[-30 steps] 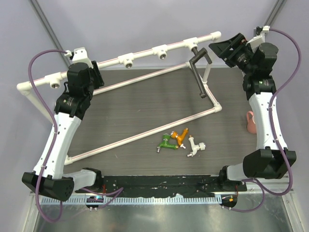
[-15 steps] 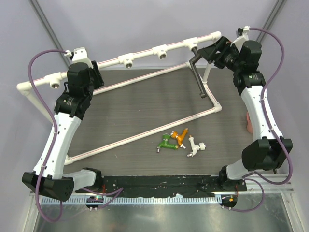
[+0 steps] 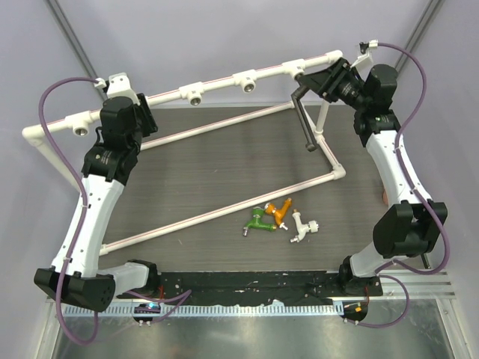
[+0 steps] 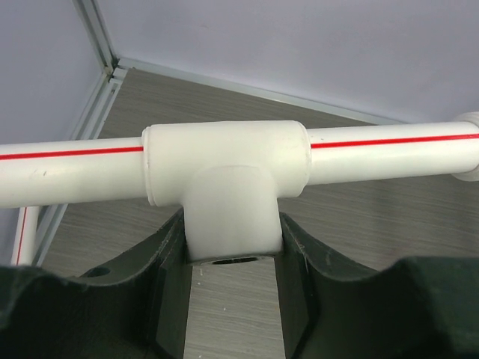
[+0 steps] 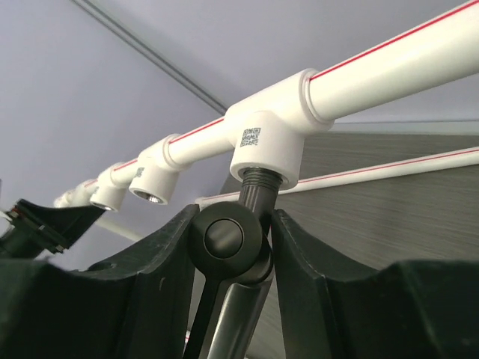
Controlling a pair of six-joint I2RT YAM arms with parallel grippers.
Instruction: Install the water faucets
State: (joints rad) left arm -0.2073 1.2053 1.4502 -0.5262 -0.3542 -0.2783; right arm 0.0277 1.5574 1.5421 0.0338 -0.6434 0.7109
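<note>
The black faucet [image 5: 228,241] hangs threaded into the right-end tee socket [image 5: 269,142] of the white pipe frame [image 3: 224,82]. Its long tube [image 3: 307,127] slants down toward the table. My right gripper [image 5: 233,223] is shut on its round head, one finger pressing each side; it shows at the far right in the top view [image 3: 320,78]. My left gripper [image 4: 232,258] is shut on the stem of another tee socket [image 4: 228,176] near the rail's left end [image 3: 123,116]. The green [image 3: 258,221], orange [image 3: 282,211] and white [image 3: 303,228] faucets lie loose together on the table.
Open tee sockets [image 3: 193,95] [image 3: 247,81] face forward along the raised rail. The frame's lower pipes [image 3: 224,206] cross the dark table diagonally. A pink object [image 3: 383,197] peeks out behind my right arm at the table's right edge.
My right gripper has swung left to the black faucet and closed on its head. The pipe frame has shifted slightly to the left. My left gripper keeps its hold.
</note>
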